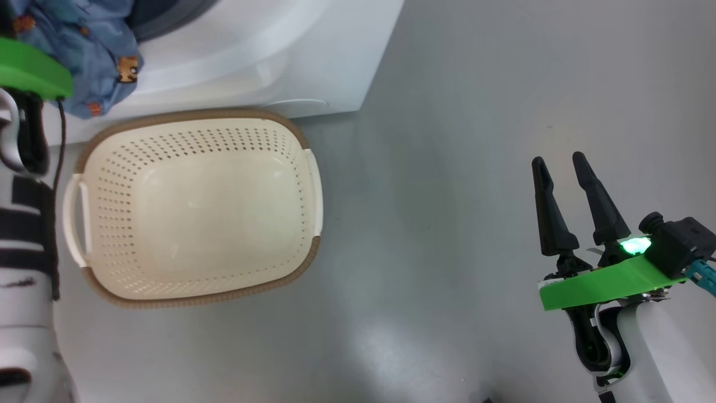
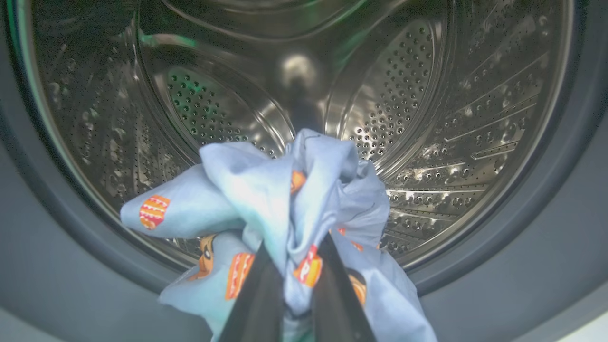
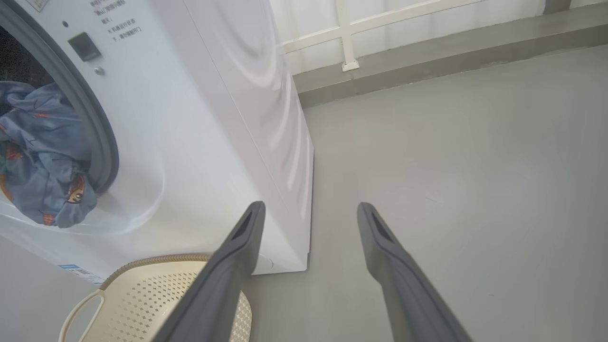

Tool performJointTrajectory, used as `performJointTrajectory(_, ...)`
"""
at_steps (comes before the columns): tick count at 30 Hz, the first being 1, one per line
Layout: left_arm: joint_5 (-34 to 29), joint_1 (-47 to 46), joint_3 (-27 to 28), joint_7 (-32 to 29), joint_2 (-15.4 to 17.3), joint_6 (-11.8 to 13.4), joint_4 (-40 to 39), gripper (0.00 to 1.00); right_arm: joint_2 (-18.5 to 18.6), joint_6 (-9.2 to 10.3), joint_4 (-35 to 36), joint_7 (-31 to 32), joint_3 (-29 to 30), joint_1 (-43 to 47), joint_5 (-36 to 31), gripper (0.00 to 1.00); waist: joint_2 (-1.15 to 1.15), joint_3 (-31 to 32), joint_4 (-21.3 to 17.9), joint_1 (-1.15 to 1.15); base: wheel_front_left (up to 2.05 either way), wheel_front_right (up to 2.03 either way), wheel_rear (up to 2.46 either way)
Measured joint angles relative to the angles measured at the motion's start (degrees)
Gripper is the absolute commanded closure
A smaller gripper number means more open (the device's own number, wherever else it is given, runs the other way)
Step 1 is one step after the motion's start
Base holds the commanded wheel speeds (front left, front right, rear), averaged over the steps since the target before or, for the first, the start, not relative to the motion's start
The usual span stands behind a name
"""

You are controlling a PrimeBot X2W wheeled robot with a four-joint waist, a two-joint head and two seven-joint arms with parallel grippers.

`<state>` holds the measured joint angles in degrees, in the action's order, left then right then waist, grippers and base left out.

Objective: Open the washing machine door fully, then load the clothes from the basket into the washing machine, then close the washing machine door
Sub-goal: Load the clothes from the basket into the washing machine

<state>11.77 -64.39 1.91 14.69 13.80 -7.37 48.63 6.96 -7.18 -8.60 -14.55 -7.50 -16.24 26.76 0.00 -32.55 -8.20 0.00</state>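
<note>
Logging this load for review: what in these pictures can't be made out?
- Left wrist view: left tool tips buried in the clothes; garment count hidden by bunching.
- Right wrist view: washing machine panel print too small.
- Head view: door seal cut by the top edge.

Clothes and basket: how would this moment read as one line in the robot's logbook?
step: loading | left pincer: shut on clothes at drum mouth | basket: empty | right pincer: open, above floor
</note>
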Motion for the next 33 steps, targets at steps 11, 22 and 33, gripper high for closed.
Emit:
performJointTrajectory(11,0.0,-10.7,-2.4,0.0,3.6,0.0,11.9,1.0,-1.4,0.0,0.0,0.0,-2.0,-2.1,0.0,0.0,0.0,-2.8,-3.7,0.0,0.0,0.0,0.0)
performJointTrajectory(22,-3.4,-16.5,-2.1,0.0,6.1,2.1,0.6,1.0,-1.8,0.0,0.4,0.0,-3.2,-2.7,0.0,0.0,0.0,-5.4,-6.1,0.0,0.0,0.0,0.0)
performJointTrajectory(33,-3.8,-16.2,0.8,0.0,6.9,3.4,4.3,0.0,-2.9,0.0,0.5,0.0,-3.8,-3.6,0.4,0.0,0.0,-7.0,-7.1,0.0,0.0,0.0,0.0)
